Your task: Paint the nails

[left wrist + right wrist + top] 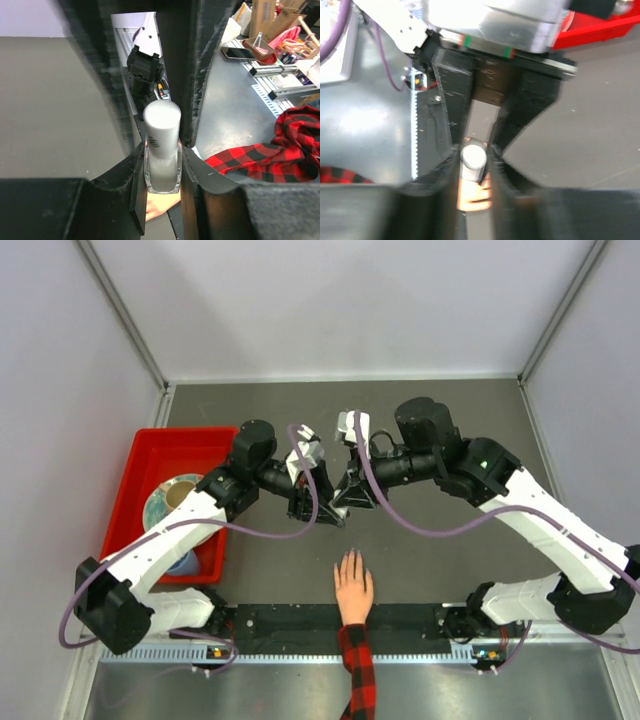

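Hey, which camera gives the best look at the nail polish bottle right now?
The left wrist view: the bottle shows sharp and close, glass body and white cap, clamped in the left gripper. The right wrist view shows only its blurred cap. The top view hides it between the left and the right gripper.

Beyond the rail (400,621), the left arm (165,545) and right arm (545,512) have white links and black joints. A purple cable (430,529) loops along each. The left gripper (162,155) is matte black.
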